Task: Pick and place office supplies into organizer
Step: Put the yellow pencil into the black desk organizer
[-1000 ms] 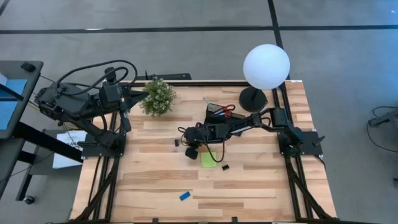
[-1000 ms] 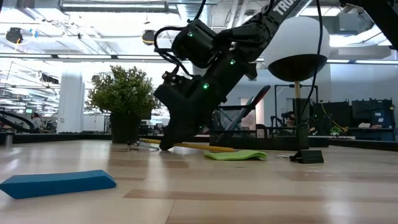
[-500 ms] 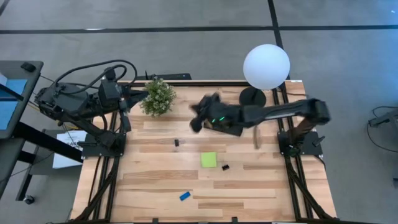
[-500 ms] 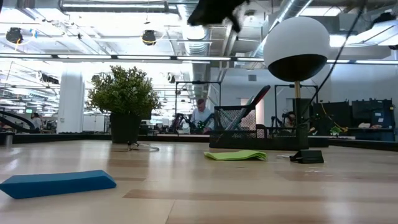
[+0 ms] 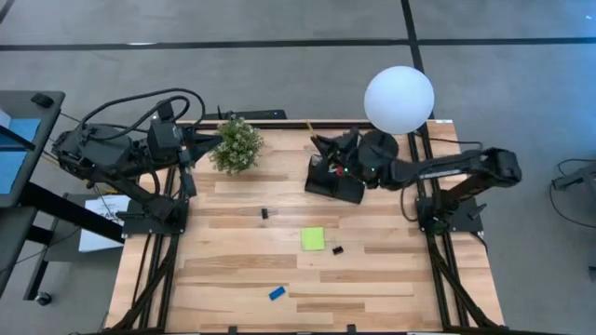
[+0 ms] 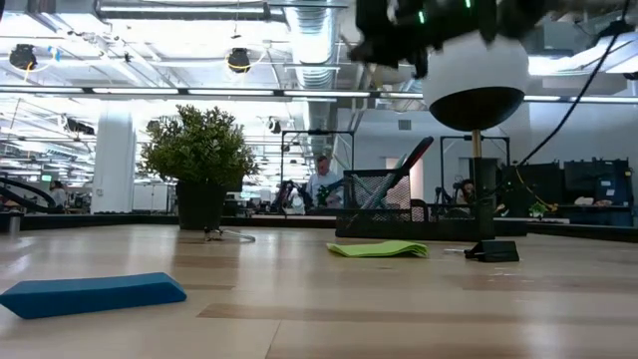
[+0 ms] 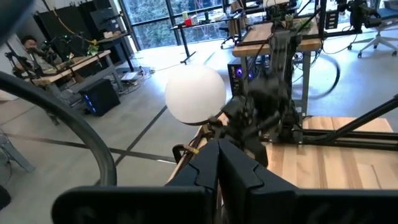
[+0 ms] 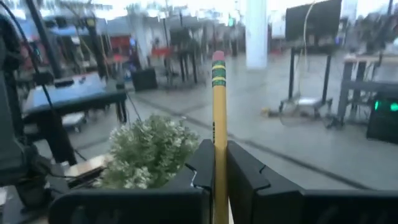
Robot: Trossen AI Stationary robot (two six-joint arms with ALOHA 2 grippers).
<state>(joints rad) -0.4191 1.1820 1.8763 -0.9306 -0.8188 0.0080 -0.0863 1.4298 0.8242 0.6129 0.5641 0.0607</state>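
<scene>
My right gripper [image 5: 323, 145] is raised over the black organizer [image 5: 335, 182] at the table's far side and is shut on the yellow pencil [image 8: 219, 118]. Red-handled scissors [image 6: 414, 160] stand in the organizer. The lime-green sticky-note pad [image 5: 313, 239], the blue eraser [image 5: 277, 293] and two small black clips [image 5: 338, 249] [image 5: 264, 213] lie flat on the table. My left gripper [image 5: 200, 140] waits shut and empty beside the plant at the far left. My right gripper pinches the pencil's shaft [image 8: 219, 155] between its two fingers [image 8: 205, 163]. The pencil lies along the fingers, and its pink eraser end [image 8: 217, 58] sticks out past their tips. It points toward the table's far left and is lifted clear.
A green potted plant [image 5: 236, 144] stands at the far left. The lamp with the white globe [image 5: 399, 100] stands at the far right, close to my right arm. A person [image 6: 321, 184] sits in the room beyond the table.
My right gripper has risen from the table beside the sticky-note pad, carrying the pencil. It has gone toward the far edge and then right, and now hangs over the organizer. It has turned from pointing down to pointing about level.
</scene>
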